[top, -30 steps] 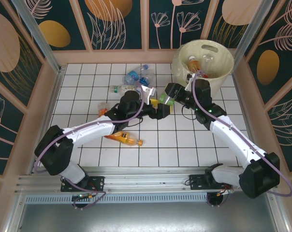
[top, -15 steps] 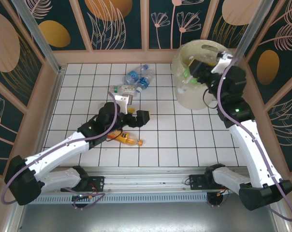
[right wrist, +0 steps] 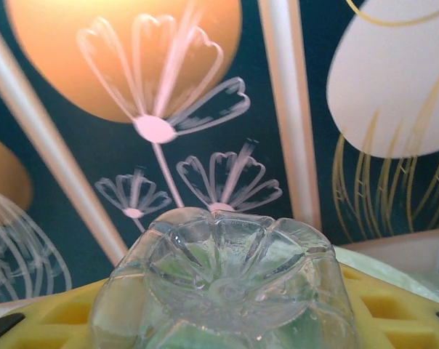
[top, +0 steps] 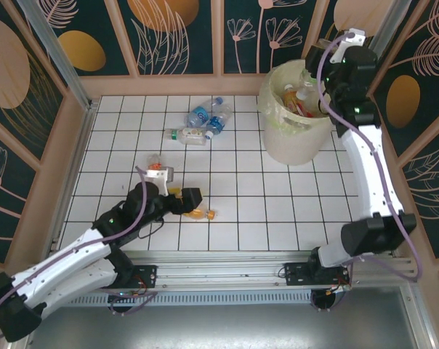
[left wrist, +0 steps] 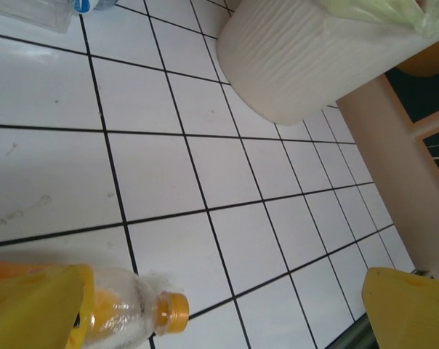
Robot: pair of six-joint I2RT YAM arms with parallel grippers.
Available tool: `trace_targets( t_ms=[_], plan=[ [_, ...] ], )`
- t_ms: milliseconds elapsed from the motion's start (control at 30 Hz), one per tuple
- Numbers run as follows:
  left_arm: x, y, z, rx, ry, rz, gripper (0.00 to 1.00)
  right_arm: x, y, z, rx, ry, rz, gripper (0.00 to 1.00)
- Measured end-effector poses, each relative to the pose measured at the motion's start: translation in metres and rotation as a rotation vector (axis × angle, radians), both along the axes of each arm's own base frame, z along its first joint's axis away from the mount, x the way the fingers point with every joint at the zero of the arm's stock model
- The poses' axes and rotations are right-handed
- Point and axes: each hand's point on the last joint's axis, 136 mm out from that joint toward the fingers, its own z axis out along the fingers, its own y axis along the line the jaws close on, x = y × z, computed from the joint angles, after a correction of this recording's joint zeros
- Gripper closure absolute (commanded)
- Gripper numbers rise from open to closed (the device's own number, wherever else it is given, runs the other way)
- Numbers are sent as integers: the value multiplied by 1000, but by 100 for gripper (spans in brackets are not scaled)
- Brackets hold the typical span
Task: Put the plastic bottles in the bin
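I have the right gripper [right wrist: 223, 320] clenched on a clear bottle [right wrist: 223, 280]. Its ribbed base faces the wrist camera, so its long axis runs straight away from the lens, with the neck hidden behind. From above, that arm stands over the bin [top: 296, 142] at the far right of the table [top: 278, 211]. A few bottles lie inside it; I cannot count them.

The left gripper [left wrist: 219, 309] hangs wide open and empty, low over an orange bottle [left wrist: 121, 316]. That one lies flat, long axis left to right, orange cap to the right. White tiles [left wrist: 168, 167] lie between it and the bin's wall.

Farther back, at least three clear bottles [top: 203, 120] lie in a heap. One small orange bottle [top: 155, 161] shows beside the left arm.
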Motion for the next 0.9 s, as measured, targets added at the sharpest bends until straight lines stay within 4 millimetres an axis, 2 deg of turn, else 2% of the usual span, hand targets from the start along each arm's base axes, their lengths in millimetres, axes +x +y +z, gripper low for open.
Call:
trace_targets(
  t_ms=[200, 333, 400, 567, 633, 700, 900],
  plan=[
    [-16, 16, -16, -82, 25, 31, 2, 40, -18, -52, -15, 177, -39, 45],
    [-18, 23, -28, -101, 97, 83, 1, 47, -20, -87, -20, 286, -38, 40],
    [-18, 27, -36, -90, 134, 117, 1, 47, -21, -96, -20, 317, -38, 38],
    [-14, 37, -57, -34, 205, 198, 1, 45, -28, -104, -10, 350, -36, 28],
    [-12, 40, -62, -20, 220, 222, 1, 43, -31, -106, -5, 363, -35, 20],
    [-10, 41, -63, -14, 225, 237, 1, 43, -33, -107, 1, 367, -37, 14],
    [-3, 43, -59, -11, 232, 285, 1, 42, -32, -108, 15, 372, -31, 8]
  ],
)
